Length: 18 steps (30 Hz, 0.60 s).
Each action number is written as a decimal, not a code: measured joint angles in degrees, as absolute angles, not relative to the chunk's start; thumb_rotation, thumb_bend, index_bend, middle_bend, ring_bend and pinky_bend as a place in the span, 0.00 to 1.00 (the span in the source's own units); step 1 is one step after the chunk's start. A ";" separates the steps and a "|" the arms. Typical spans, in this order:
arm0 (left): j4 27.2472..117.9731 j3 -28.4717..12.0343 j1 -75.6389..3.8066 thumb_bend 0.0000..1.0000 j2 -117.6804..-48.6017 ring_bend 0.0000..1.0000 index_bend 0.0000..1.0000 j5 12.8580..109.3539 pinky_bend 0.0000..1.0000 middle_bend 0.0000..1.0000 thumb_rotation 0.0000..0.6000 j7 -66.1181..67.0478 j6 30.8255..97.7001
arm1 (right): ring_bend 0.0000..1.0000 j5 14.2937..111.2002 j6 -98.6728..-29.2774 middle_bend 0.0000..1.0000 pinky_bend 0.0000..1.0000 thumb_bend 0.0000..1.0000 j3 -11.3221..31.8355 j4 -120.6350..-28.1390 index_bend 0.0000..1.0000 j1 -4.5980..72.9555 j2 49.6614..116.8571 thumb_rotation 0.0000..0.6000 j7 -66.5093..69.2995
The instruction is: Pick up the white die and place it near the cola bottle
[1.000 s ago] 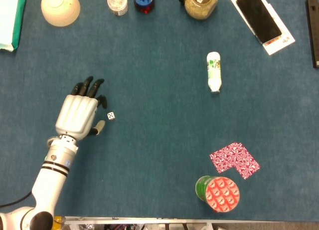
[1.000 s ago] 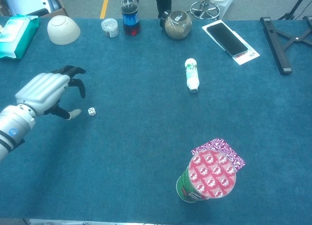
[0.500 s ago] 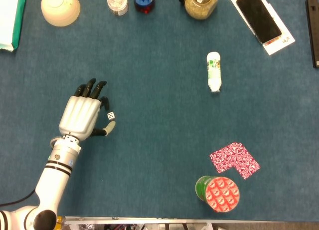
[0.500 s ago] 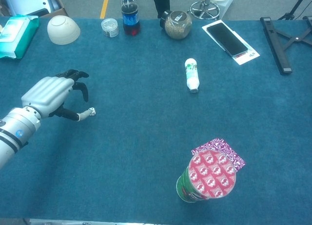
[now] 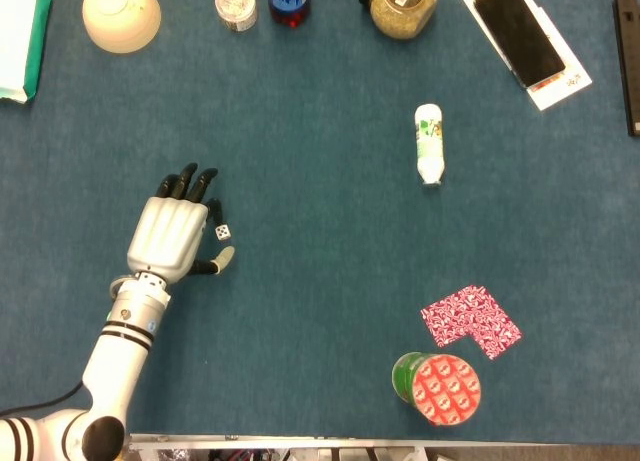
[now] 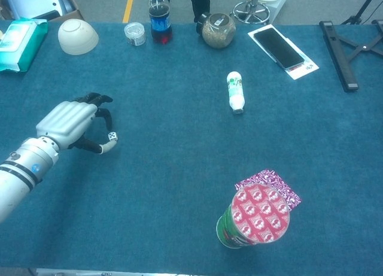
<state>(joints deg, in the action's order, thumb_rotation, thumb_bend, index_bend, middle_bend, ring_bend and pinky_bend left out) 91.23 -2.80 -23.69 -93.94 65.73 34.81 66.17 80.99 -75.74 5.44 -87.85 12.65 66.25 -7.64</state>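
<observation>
Blue felt tabletop [image 5: 320, 281], with grey floor and chair legs beyond its far edge. White die [image 5: 222, 232] lay on the felt, framed by the left hand [image 5: 172, 237]: dark fingers [image 5: 190, 184] curled over on its far side, pale thumb tip [image 6: 108, 146] just near of it. Fingers cupped around but not clamped; cannot tell whether any of them touched. Right hand out of both views. Far beyond the fingers, at the back edge, stood the cola bottle [image 6: 158, 17], with a small lidded tub [image 6: 134, 33] and an upturned cream bowl [image 6: 78, 36] to its left, a brown jar [image 6: 218, 30] to its right. Well right of the fingers lay a white bottle [image 5: 429, 142] on its side.
</observation>
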 measured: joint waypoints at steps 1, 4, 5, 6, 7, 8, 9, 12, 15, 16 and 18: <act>90.80 -2.80 -23.76 0.27 -94.22 0.00 0.44 65.64 0.13 0.10 0.70 34.77 66.11 | 0.22 80.97 -75.79 0.28 0.49 0.05 5.42 -87.84 0.39 12.61 66.23 1.00 -7.63; 89.50 -2.93 -24.07 0.27 -94.98 0.00 0.44 65.26 0.13 0.10 0.70 34.48 65.77 | 0.21 80.89 -75.87 0.28 0.49 0.05 5.39 -87.87 0.39 12.52 66.15 1.00 -7.64; 89.12 -3.00 -24.17 0.27 -95.16 0.00 0.44 65.16 0.13 0.10 0.70 34.41 65.68 | 0.21 80.87 -75.91 0.28 0.49 0.05 5.38 -87.89 0.39 12.48 66.11 1.00 -7.67; 88.63 -3.08 -24.30 0.27 -95.39 0.00 0.44 65.01 0.13 0.10 0.70 34.31 65.55 | 0.21 80.82 -75.95 0.28 0.49 0.05 5.37 -87.91 0.39 12.44 66.07 1.00 -7.67; 88.30 -3.15 -24.39 0.27 -95.57 0.00 0.44 64.87 0.13 0.10 0.71 34.24 65.46 | 0.21 80.75 -75.98 0.28 0.49 0.05 5.37 -87.91 0.39 12.39 66.03 1.00 -7.65; 88.03 -3.22 -24.47 0.27 -95.73 0.00 0.44 64.73 0.13 0.10 0.70 34.15 65.39 | 0.21 80.68 -75.98 0.28 0.49 0.05 5.37 -87.89 0.39 12.36 66.02 1.00 -7.60; 87.73 -3.27 -24.57 0.27 -95.92 0.00 0.44 64.55 0.13 0.10 0.71 34.04 65.29 | 0.21 80.61 -75.97 0.28 0.49 0.05 5.37 -87.84 0.39 12.32 66.00 1.00 -7.54; 87.31 -3.31 -24.75 0.27 -96.26 0.00 0.44 64.26 0.13 0.10 0.71 33.90 65.11 | 0.21 80.45 -75.92 0.28 0.49 0.05 5.33 -87.70 0.39 12.24 66.00 1.00 -7.33; 87.03 -3.25 -24.91 0.27 -96.47 0.00 0.44 64.10 0.13 0.10 0.73 33.86 64.99 | 0.21 80.54 -76.00 0.28 0.49 0.05 5.25 -87.61 0.39 12.15 66.03 1.00 -7.18; 86.96 -3.25 -24.94 0.27 -96.51 0.00 0.44 64.07 0.13 0.10 0.76 33.82 64.97 | 0.21 80.56 -76.07 0.28 0.49 0.05 5.24 -87.62 0.39 12.12 66.02 1.00 -7.18; 86.83 -3.27 -24.99 0.27 -96.55 0.00 0.44 64.01 0.13 0.10 0.79 33.62 64.96 | 0.22 80.56 -76.19 0.28 0.48 0.05 5.24 -87.68 0.39 12.04 65.97 1.00 -7.19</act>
<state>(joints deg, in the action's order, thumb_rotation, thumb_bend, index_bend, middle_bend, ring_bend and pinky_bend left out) 86.83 -3.27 -24.99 -96.55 64.01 33.62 64.96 80.56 -76.19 5.24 -87.68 12.04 65.97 -7.19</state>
